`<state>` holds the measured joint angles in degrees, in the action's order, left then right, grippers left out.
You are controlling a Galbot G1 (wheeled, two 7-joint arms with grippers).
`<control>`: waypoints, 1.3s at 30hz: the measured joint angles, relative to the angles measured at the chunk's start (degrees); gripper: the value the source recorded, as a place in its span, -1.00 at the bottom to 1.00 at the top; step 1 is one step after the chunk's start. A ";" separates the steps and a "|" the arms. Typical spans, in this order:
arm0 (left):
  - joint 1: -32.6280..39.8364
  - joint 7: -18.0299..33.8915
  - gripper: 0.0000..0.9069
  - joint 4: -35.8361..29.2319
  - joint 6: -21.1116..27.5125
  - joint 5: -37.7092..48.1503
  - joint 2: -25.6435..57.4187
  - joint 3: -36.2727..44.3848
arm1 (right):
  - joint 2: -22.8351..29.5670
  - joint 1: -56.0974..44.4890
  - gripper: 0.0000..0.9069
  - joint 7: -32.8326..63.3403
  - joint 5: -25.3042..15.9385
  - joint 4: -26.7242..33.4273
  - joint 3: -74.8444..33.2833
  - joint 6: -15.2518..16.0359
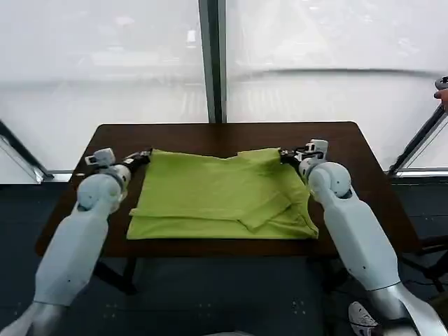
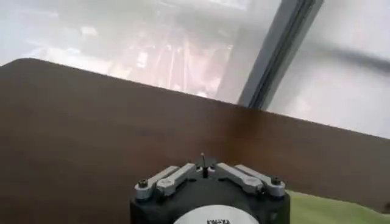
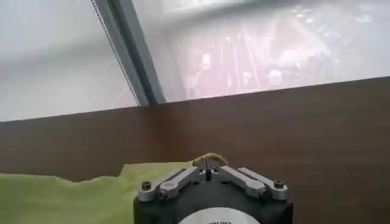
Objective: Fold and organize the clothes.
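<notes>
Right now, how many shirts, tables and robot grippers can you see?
Lime green T-shirt: 1
Brown table: 1
Robot grippers: 2, the left gripper at the shirt's far left corner and the right gripper at its far right corner
Total: 4

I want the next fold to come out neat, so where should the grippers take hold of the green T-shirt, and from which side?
Probably the two far corners of the T-shirt, pinching the thin edge low from the outer sides. It lies flat on the table, and the left gripper and right gripper already sit at those corners.
</notes>
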<state>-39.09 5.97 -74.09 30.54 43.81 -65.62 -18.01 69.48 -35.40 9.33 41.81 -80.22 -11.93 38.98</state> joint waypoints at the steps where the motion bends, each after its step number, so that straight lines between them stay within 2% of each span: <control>1: -0.16 -0.07 -0.44 -0.26 -0.14 0.01 0.01 -0.04 | -0.08 -0.10 -1.00 0.00 0.06 -0.15 -0.04 -0.16; 2: -0.30 -0.13 0.94 -0.46 -0.25 0.05 0.02 -0.08 | -0.13 -0.22 -1.00 0.00 0.19 -0.32 -0.06 -0.33; 9: -1.68 -0.06 0.94 -2.87 -0.57 1.07 0.92 -0.65 | -1.07 -1.60 -1.00 0.51 2.49 -2.57 -0.70 -1.21; 14: -4.05 0.59 0.94 -7.45 -0.15 3.20 2.43 -2.39 | -2.80 -3.48 -1.00 1.16 3.37 -5.95 -1.12 -0.87; 15: -4.81 0.71 0.70 -8.75 -0.08 3.60 2.83 -2.83 | -3.18 -3.90 -1.00 1.44 3.47 -6.68 -1.29 -0.78; 17: -6.54 1.03 0.46 -11.54 0.15 4.64 3.72 -3.80 | -3.92 -4.81 -1.00 1.58 3.73 -8.12 -1.61 -0.52; 18: -7.48 1.14 -0.01 -12.93 0.24 5.11 4.12 -4.35 | -4.18 -5.23 -1.00 1.66 3.74 -8.73 -1.77 -0.25; 20: -9.71 1.20 -0.59 -15.74 0.44 5.91 4.81 -5.52 | -4.94 -6.25 -1.00 1.80 3.77 -10.10 -2.17 0.21; 24: -13.91 1.19 -0.72 -21.01 0.56 6.56 5.79 -7.79 | -6.28 -8.24 -1.00 2.82 4.09 -12.80 -2.95 1.51; 26: -15.98 1.17 -0.94 -23.30 0.58 7.15 6.29 -8.90 | -7.05 -9.37 -1.00 3.29 4.29 -14.40 -3.48 2.29; 28: -18.05 1.17 -1.00 -25.47 0.58 7.50 6.90 -10.17 | -7.74 -10.46 -1.00 3.65 4.82 -16.10 -4.02 3.06; 39: -27.08 0.86 -1.00 -34.80 0.57 7.58 7.56 -14.72 | -12.93 -18.52 -1.00 4.24 5.86 -27.79 -7.58 3.22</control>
<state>-66.16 6.83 -108.89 31.11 51.39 -58.06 -32.72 56.55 -53.93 13.57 47.68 -108.01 -19.51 42.20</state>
